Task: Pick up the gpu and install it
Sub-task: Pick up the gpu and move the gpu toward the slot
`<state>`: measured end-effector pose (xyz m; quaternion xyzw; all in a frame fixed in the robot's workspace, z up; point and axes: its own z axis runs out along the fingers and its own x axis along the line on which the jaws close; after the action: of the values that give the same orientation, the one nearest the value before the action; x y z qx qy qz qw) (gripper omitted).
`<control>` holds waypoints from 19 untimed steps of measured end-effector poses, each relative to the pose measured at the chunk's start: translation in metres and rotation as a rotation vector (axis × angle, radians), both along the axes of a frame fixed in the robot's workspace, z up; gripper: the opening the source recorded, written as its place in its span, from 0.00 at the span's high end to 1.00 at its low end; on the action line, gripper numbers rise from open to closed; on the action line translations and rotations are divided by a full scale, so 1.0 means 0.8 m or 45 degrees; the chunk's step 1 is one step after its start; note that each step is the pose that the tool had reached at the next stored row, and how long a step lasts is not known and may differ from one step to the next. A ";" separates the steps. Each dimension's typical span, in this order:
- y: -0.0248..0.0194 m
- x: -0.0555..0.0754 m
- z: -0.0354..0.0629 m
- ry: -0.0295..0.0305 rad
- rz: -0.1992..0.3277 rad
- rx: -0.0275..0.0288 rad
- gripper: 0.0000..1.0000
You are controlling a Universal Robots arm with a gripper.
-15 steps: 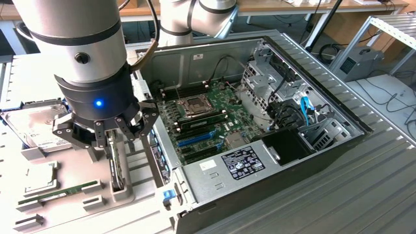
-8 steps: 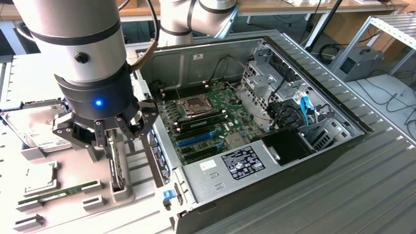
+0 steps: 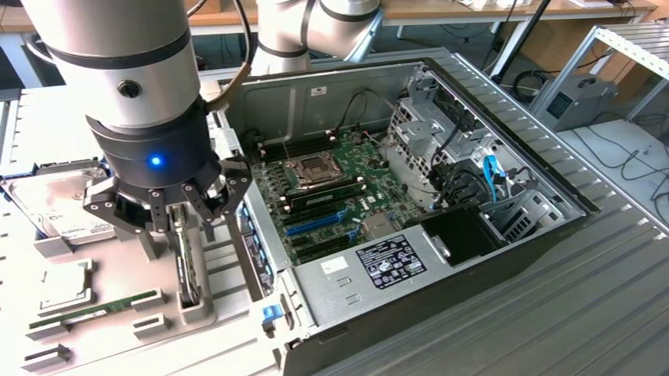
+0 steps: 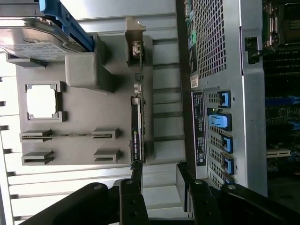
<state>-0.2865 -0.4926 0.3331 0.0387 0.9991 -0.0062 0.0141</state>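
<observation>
My pincer (image 3: pixel 180 227) covers one end of the gpu (image 3: pixel 188 270) in the exterior view, and my arm (image 3: pixel 125 78) hides one side of the hard drive (image 3: pixel 58 196). In the wrist view the picture's edge cuts off the hard drive and the computer case (image 4: pixel 225 56); the gpu's label print is too small to read.

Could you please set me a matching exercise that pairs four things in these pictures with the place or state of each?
Things:
1. gpu
2. hard drive
3. memory stick
4. gripper

Places or states:
A. open, hovering over the gpu
B. standing on its edge in the grey tray
C. green, standing on its long edge in low brackets
D. silver with a white label, to the exterior view's left of the gripper

Pairs: 1-B, 2-D, 3-C, 4-A
</observation>
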 end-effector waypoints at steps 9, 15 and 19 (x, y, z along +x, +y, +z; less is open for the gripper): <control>0.0043 -0.006 -0.003 -0.0001 0.000 0.0002 0.58; 0.0049 -0.011 -0.006 -0.0001 0.000 0.0001 0.58; 0.0055 -0.014 -0.007 -0.0001 0.000 0.0001 0.58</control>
<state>-0.2979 -0.4882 0.3274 0.0387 0.9991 -0.0062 0.0141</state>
